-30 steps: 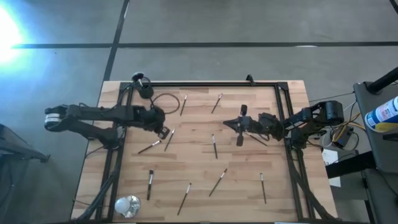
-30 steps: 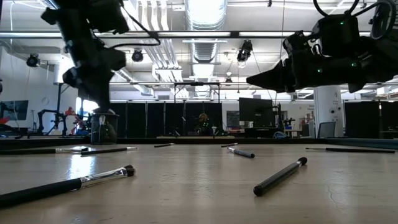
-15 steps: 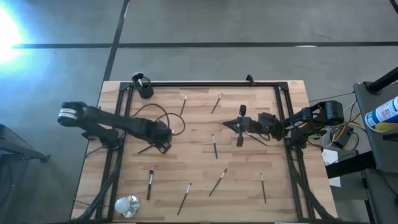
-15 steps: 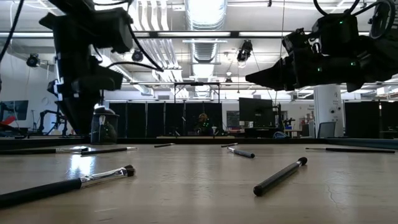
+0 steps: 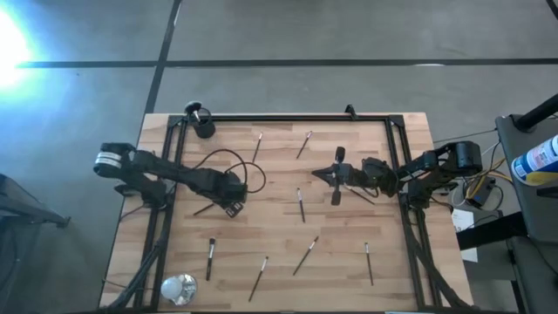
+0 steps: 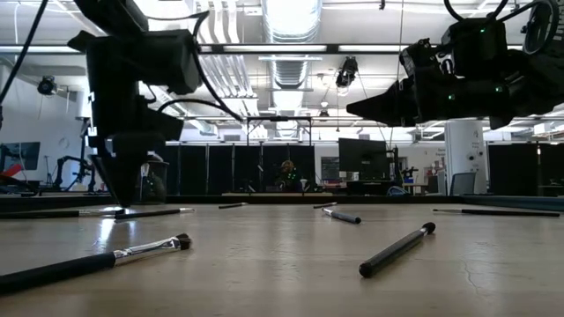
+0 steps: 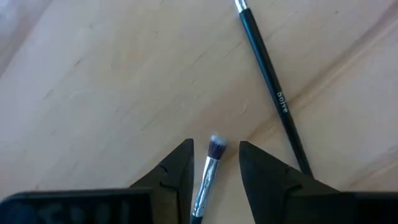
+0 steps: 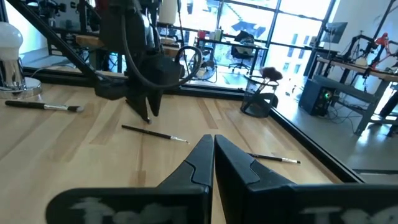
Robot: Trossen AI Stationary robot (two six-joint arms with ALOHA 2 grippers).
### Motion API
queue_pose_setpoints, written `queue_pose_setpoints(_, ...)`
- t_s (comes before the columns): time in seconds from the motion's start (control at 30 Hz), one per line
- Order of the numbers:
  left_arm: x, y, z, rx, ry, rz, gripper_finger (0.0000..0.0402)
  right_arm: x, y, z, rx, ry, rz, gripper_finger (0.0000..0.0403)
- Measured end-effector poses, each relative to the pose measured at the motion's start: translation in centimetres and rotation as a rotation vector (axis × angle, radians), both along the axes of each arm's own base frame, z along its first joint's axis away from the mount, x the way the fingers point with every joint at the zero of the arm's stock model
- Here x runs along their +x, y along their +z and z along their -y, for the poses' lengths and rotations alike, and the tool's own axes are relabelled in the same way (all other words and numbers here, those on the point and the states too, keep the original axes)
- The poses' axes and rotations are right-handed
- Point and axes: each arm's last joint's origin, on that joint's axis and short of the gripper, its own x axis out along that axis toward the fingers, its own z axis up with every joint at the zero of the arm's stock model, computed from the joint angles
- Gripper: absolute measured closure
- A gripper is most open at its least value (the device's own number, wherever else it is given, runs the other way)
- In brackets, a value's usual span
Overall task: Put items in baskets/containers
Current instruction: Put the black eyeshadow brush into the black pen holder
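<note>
Thin makeup brushes lie scattered flat on the wooden table. My left gripper is open and low over one of them, pointing down. In the left wrist view a finger stands on either side of that brush, whose bristle tip points away past the fingertips; I see no touch. A second dark brush lies close beside it. My right gripper is shut and empty, hovering above the table's right half. The small black cup stands at the far left corner.
Other brushes lie at the far middle, the centre and the near part. A shiny round object stands at the near left corner. A black frame borders the table.
My left gripper has moved toward the table's near edge and come down until its fingertips are almost at the table surface, astride a brush. The left arm's elbow has swung inward with it. The right arm and the brushes have kept still.
</note>
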Motion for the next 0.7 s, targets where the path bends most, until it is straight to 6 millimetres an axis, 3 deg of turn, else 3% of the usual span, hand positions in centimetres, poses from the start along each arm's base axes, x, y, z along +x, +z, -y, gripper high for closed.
queue_pose_setpoints(0.33, 0.0, -1.2, 0.0, -0.02, -0.025, -0.037, 0.0292, 0.0, 0.0, 0.0, 0.0, -0.001, 0.0, 0.0394)
queue_pose_setpoints(0.57, 0.0, -1.5, 0.1, -0.033, -0.024, -0.021, 0.0384, 0.0, 0.0, 0.0, 0.0, -0.001, 0.001, 0.0394)
queue_pose_setpoints(0.7, -0.1, -1.1, -0.2, -0.035, 0.002, -0.032, 0.0395, 0.0, 0.0, 0.0, 0.0, -0.001, 0.001, 0.0394)
